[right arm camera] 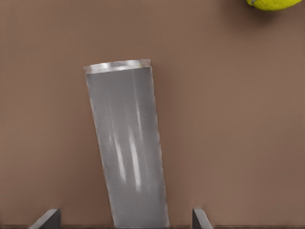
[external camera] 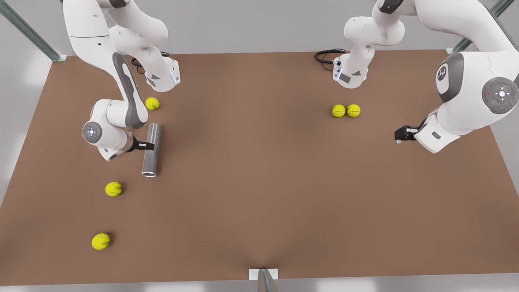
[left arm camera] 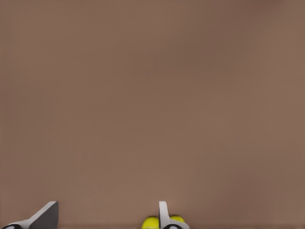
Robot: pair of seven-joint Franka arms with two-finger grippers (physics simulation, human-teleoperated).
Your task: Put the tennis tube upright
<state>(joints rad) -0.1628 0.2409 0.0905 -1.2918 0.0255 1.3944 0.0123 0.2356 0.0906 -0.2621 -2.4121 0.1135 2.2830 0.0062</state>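
Note:
The tennis tube point(external camera: 152, 150) is a dark-grey cylinder lying flat on the brown table at the front view's left, its lighter rim point(external camera: 149, 174) toward the near edge. My right gripper point(external camera: 148, 145) reaches it from the side at mid-length. In the right wrist view the tennis tube point(right arm camera: 128, 152) runs between the two fingertips point(right arm camera: 48, 217) with a gap on each side, so the right gripper point(right arm camera: 125, 218) is open around it. My left gripper point(external camera: 400, 134) waits open above the table at the front view's right, holding nothing point(left arm camera: 107, 217).
Yellow-green tennis balls lie scattered: one point(external camera: 152, 103) just beyond the tube, two point(external camera: 113, 189) point(external camera: 100, 241) nearer the front, and a touching pair point(external camera: 346, 110) at the right, also in the left wrist view point(left arm camera: 150, 223). Arm bases stand along the table's far edge.

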